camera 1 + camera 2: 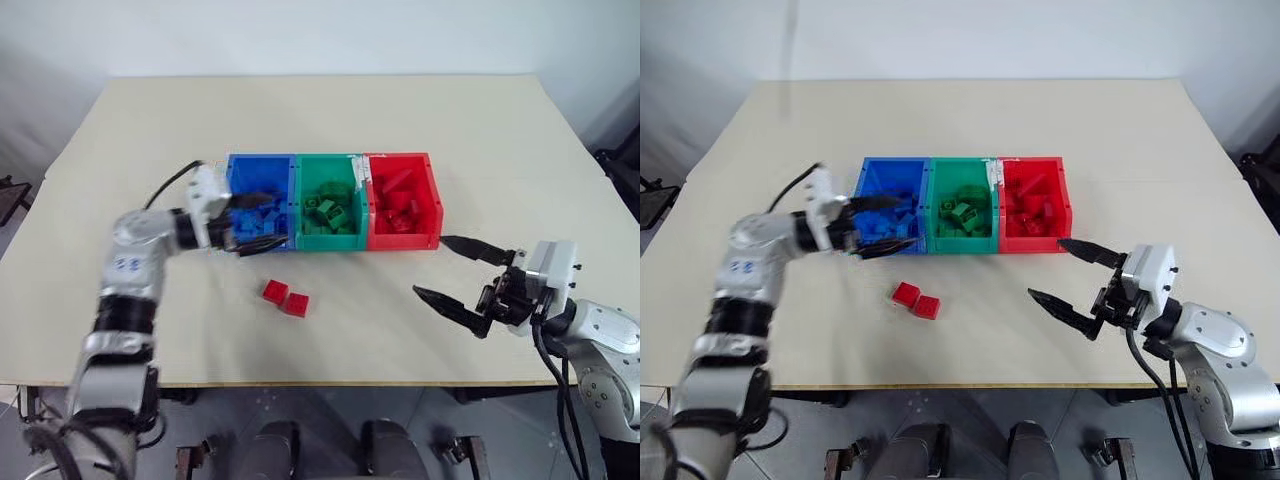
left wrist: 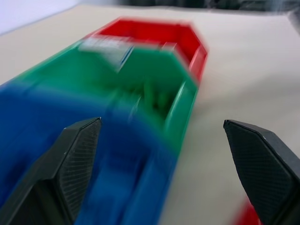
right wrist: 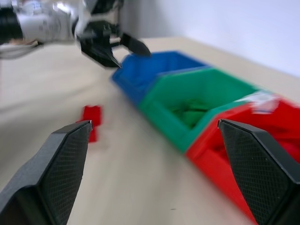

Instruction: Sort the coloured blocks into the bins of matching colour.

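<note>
Three joined bins stand mid-table: blue (image 1: 260, 158), green (image 1: 330, 240) and red (image 1: 402, 239), each with blocks of its own colour inside. Two red blocks (image 1: 285, 297) lie side by side on the table in front of the blue bin. My left gripper (image 1: 262, 222) hovers open and empty at the blue bin's front left corner, pointing along the row of bins. My right gripper (image 1: 430, 265) stands open and empty just off the red bin's front right corner, pointing toward the red blocks (image 3: 91, 121). The right wrist view also shows the left gripper (image 3: 115, 49).
A white label scrap (image 1: 357, 170) sits on the green bin's rim. The beige table (image 1: 480, 130) stretches wide behind and beside the bins; its front edge (image 1: 330, 384) runs close below the two red blocks.
</note>
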You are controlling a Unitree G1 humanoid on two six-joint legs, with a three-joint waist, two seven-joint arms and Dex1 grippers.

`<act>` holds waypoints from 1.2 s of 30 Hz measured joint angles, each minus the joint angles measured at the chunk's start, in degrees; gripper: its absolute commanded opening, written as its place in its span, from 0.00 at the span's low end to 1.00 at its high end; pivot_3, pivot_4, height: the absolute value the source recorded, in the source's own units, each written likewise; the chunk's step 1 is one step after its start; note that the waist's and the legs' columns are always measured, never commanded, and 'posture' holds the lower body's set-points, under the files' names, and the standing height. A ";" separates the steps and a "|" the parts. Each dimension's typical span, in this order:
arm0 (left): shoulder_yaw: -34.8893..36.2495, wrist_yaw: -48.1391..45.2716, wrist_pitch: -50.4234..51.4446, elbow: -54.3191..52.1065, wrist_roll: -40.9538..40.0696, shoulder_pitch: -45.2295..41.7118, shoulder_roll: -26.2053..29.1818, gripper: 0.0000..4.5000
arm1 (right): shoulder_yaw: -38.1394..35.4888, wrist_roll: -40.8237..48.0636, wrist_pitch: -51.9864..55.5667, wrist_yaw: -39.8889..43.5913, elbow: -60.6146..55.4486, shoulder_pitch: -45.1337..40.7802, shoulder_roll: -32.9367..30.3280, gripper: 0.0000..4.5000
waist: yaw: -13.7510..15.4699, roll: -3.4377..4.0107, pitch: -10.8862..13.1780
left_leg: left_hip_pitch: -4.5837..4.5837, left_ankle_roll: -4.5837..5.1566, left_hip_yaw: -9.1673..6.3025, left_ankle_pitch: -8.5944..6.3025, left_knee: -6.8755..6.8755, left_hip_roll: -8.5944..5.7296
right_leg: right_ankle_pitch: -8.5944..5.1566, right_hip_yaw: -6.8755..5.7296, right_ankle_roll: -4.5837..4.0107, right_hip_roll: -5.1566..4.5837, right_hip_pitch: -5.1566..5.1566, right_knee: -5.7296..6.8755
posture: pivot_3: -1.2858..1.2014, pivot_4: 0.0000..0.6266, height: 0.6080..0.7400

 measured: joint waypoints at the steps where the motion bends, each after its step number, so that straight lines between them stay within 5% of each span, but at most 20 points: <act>1: 2.64 0.55 -0.27 -2.40 -0.76 3.59 1.48 0.99 | 0.56 -0.27 -0.12 1.55 0.66 -0.23 -0.59 1.00 | 0.05 0.00 0.00 | 0.03 0.01 -0.02 -0.01 0.00 0.01 | 0.00 0.00 0.00 -0.01 0.04 -0.01 | 0.52 0.24 1.00; 9: 10.24 -1.15 1.27 -10.57 -4.83 20.94 9.93 0.99 | 3.16 -0.05 0.77 9.72 3.60 -1.47 -3.59 1.00 | 2.17 -0.01 0.00 | 0.05 0.02 -0.16 -0.02 0.12 -0.01 | 0.02 -0.03 -0.03 -0.04 0.28 -0.48 | 0.52 0.24 1.00; 15: 2.93 -4.18 0.17 -16.47 -4.17 21.56 10.15 0.99 | 3.10 -0.39 1.21 11.39 6.27 -1.51 -4.39 1.00 | 1.84 0.00 0.00 | 0.05 0.00 -0.12 -0.03 0.00 0.01 | 0.02 0.00 -0.04 -0.02 0.19 -0.48 | 0.52 0.24 1.00; 25: -22.92 -2.88 0.99 -19.98 11.75 1.76 3.78 0.99 | -5.88 -0.83 1.20 10.77 4.94 9.85 -7.10 1.00 | 1.88 0.00 0.00 | 0.03 0.04 0.05 -0.03 0.00 -0.20 | 0.04 -0.04 -0.01 0.09 0.27 -0.42 | 0.52 0.24 1.00; 36: -32.99 -1.29 4.16 -14.17 21.51 -6.00 -0.45 0.99 | -7.32 -1.32 1.49 5.40 -0.43 14.59 -6.09 1.00 | 1.82 -0.01 0.00 | 0.02 0.05 0.05 -0.03 0.02 -0.14 | 0.04 -0.02 0.00 0.10 0.24 -0.40 | 0.52 0.24 1.00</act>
